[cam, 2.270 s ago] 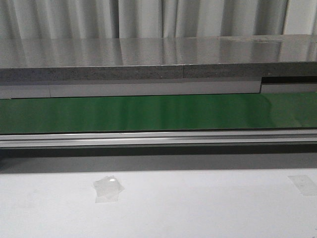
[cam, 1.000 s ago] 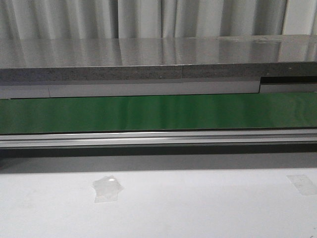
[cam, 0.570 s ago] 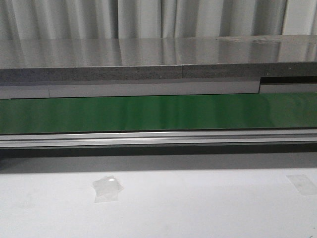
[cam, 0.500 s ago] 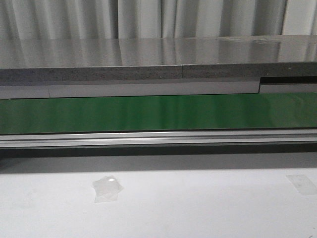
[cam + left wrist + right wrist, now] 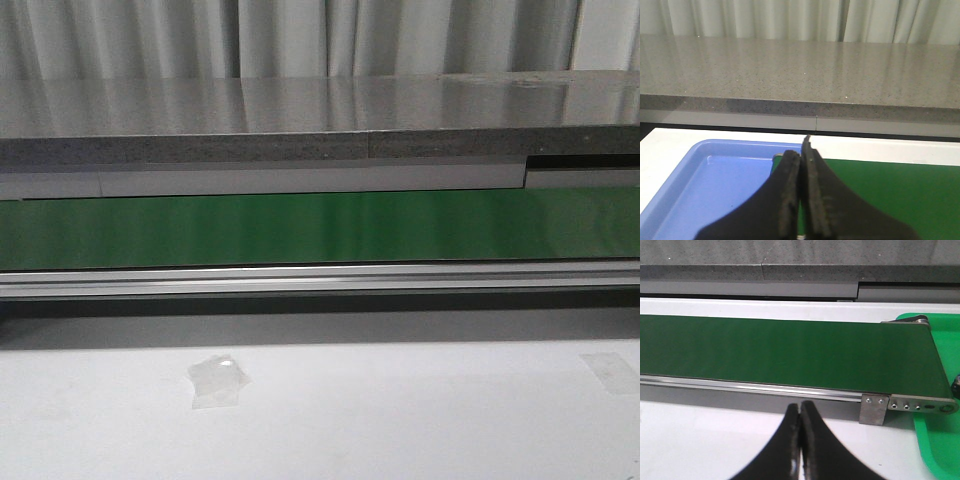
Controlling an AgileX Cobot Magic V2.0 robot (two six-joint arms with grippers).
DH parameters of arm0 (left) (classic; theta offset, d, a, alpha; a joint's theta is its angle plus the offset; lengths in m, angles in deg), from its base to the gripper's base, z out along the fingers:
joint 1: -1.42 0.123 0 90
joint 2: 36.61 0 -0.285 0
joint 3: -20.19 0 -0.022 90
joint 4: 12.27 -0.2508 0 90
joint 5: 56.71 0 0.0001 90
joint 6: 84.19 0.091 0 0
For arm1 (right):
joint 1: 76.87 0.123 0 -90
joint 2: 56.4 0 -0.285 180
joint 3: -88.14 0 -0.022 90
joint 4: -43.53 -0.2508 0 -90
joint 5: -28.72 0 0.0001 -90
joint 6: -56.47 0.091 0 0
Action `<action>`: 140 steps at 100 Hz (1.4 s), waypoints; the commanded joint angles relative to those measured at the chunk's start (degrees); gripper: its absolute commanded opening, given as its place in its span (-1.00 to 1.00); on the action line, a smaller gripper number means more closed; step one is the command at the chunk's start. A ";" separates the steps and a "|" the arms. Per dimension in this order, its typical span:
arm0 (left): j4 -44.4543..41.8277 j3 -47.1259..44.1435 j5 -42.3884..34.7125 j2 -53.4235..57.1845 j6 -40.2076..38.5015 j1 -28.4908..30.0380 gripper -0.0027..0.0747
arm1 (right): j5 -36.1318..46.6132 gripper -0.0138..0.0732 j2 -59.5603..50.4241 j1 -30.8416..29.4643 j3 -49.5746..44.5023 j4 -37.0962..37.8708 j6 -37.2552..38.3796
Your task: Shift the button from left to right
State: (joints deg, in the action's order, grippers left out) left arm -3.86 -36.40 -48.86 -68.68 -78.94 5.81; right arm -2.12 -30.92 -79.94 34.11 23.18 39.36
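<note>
Bare conveyor, both hands pinched closed, a black button partly visible in the green tray.

The grey stone counter (image 5: 320, 105) spans the back of the front view, with the green conveyor belt (image 5: 320, 228) running from 9 to 3 o'clock below it and its aluminium rail (image 5: 320, 280) along the near edge. The white bench (image 5: 400, 420) fills the foreground, with a scrap of clear tape (image 5: 217, 380) at about 7 o'clock. A blue tray (image 5: 715, 185) sits beside the belt's left end and a green tray (image 5: 940, 435) at its right end. The left hand (image 5: 801, 200) has its fingers pressed together holding nothing; the right hand (image 5: 799, 440) likewise.
</note>
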 commanded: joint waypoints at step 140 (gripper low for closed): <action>0.60 1.78 -4.47 -0.29 0.00 -0.16 -0.98 | 25.64 -0.84 -19.39 7.39 -22.97 18.10 19.24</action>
State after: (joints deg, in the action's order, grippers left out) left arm -3.86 -36.40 -48.86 -68.68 -78.94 5.81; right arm 16.29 -49.08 -72.75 11.31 40.53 58.30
